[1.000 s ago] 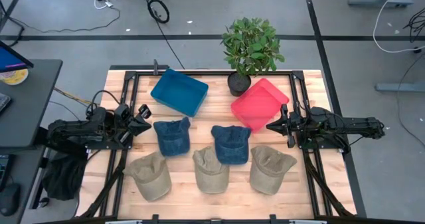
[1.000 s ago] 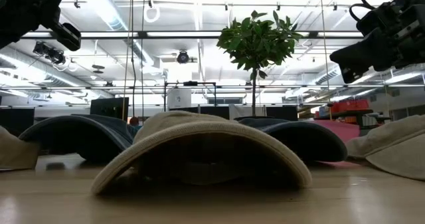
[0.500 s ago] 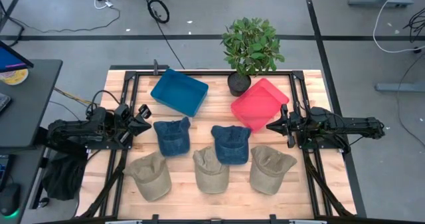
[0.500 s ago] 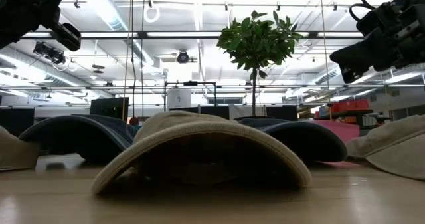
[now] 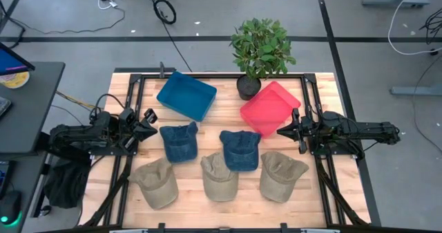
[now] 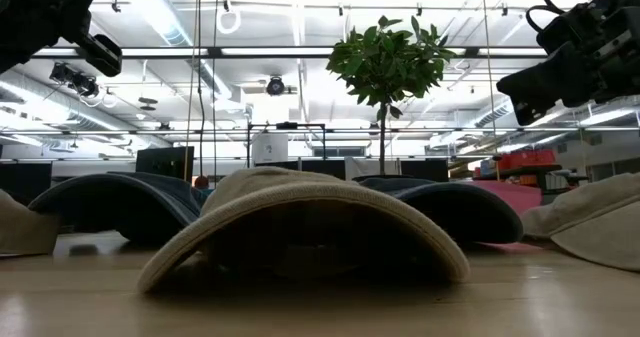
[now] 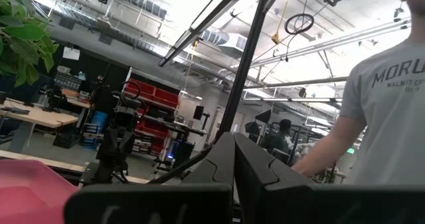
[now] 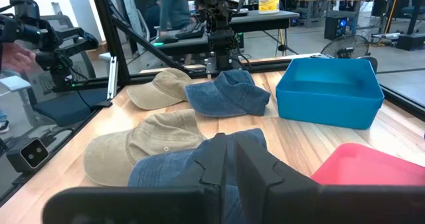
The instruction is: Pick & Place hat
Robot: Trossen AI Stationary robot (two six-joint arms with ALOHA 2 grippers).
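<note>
Five caps lie crown-up on the wooden table. Two are blue denim: one (image 5: pixel 179 142) left of centre, one (image 5: pixel 239 150) right of centre. Three khaki caps (image 5: pixel 155 183) (image 5: pixel 219 176) (image 5: pixel 282 175) form a row along the near edge. A blue bin (image 5: pixel 186 96) and a red bin (image 5: pixel 271 108) sit farther back. My left gripper (image 5: pixel 147 122) hovers shut at the table's left side, beside the left denim cap. My right gripper (image 5: pixel 289 131) hovers shut at the right side, just right of the red bin's near corner. In the low view both grippers stand well above the caps.
A potted plant (image 5: pixel 261 50) stands at the far edge between the bins. Black frame rails (image 5: pixel 131 157) run along both sides of the table. A person in a grey shirt (image 7: pixel 392 104) stands beyond the table. Bare wood shows between the bins and at the near edge.
</note>
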